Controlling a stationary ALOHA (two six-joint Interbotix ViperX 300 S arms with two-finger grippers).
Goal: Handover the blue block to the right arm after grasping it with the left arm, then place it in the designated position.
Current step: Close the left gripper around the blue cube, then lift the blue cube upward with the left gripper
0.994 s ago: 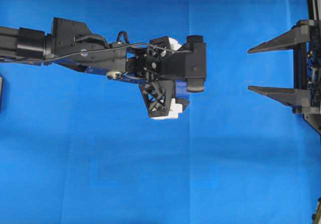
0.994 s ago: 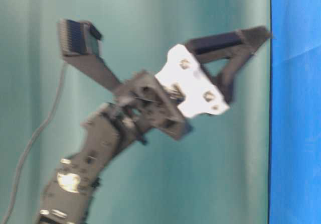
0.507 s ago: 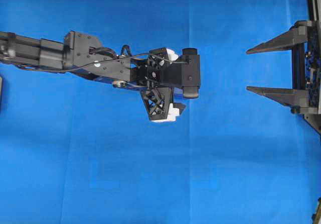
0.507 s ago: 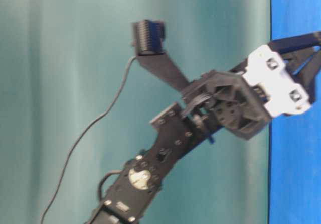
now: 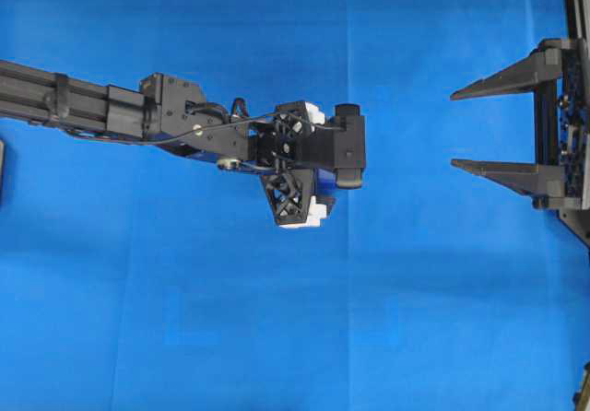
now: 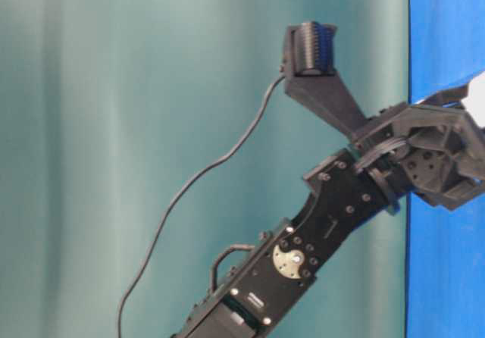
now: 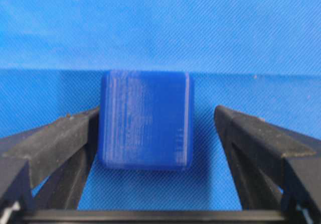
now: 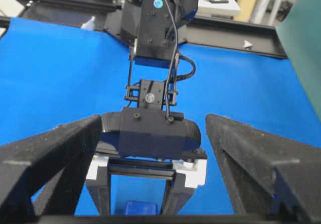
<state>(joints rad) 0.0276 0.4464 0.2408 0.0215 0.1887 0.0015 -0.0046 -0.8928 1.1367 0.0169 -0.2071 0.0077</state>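
Note:
The blue block [image 7: 146,119] rests on the blue cloth between my left gripper's [image 7: 156,111] two black fingers. The left finger [image 7: 60,138] is at the block's side and the right finger [image 7: 251,138] stands off with a gap, so the gripper is open around the block. In the overhead view the left gripper [image 5: 309,164] points down at a slant and hides the block. My right gripper [image 5: 454,128] is open and empty at the right edge, facing the left gripper. In the right wrist view the block [image 8: 144,207] shows low between the white-based fingers.
A dark object [image 5: 2,171] lies at the cloth's left edge. The right arm's black frame [image 5: 576,5] runs along the right edge. Black rails [image 8: 241,35] and equipment stand beyond the cloth's far side.
My left arm has come down toward the cloth and its open fingers now straddle the block. The right gripper has stayed in place, open.

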